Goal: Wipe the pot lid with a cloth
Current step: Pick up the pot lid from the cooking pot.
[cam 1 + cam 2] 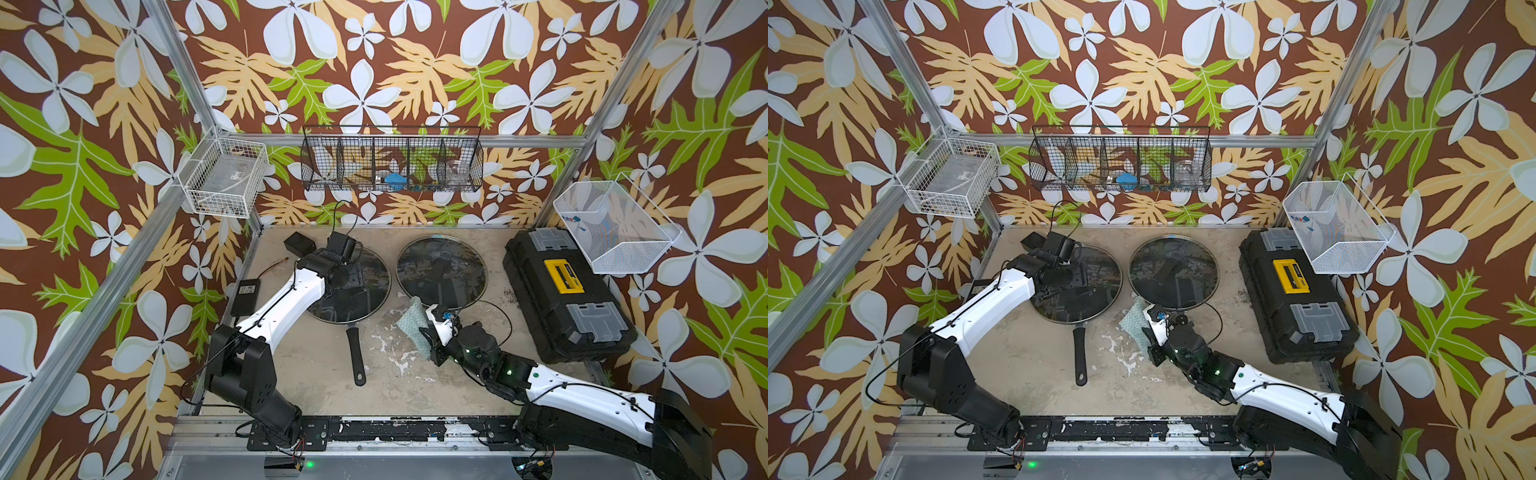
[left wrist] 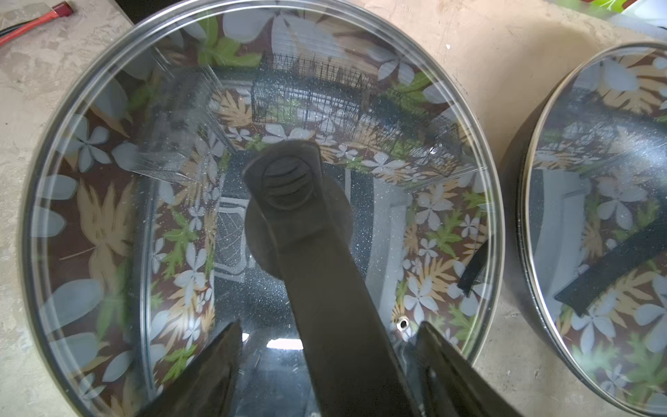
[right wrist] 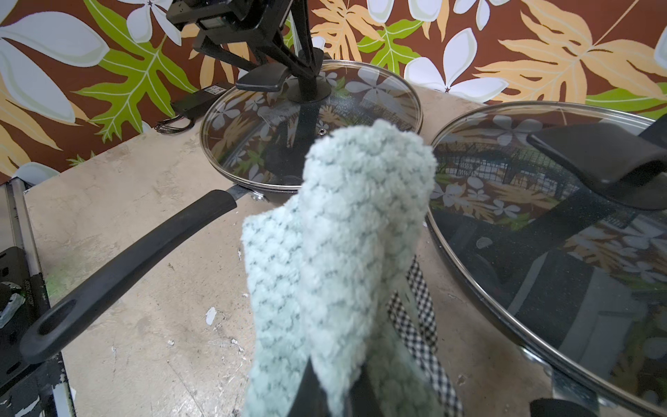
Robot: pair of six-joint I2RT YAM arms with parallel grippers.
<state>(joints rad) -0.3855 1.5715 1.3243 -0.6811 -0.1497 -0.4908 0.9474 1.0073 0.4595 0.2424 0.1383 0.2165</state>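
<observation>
Two glass pot lids lie side by side. The left lid (image 1: 368, 301) (image 2: 108, 216) covers a long-handled pan and the right lid (image 1: 441, 270) (image 3: 541, 224) covers a second vessel. My left gripper (image 1: 351, 279) (image 2: 330, 325) hangs low over the left lid. It is open, with one jaw on each side of the lid's black handle (image 2: 288, 187) and gaps between them. The pale teal cloth (image 1: 411, 320) (image 3: 346, 231) sticks up from my right gripper (image 1: 422, 322) (image 3: 335, 379), which is shut on it. The cloth is just off the right lid's near rim and does not touch the glass.
The pan's black handle (image 1: 356, 353) (image 3: 126, 267) points toward the table's front. A black toolbox (image 1: 569, 291) stands at the right. A power adapter (image 1: 245, 297) and a small black box (image 1: 297, 243) lie at the left. Wire baskets (image 1: 392, 160) hang above the back edge.
</observation>
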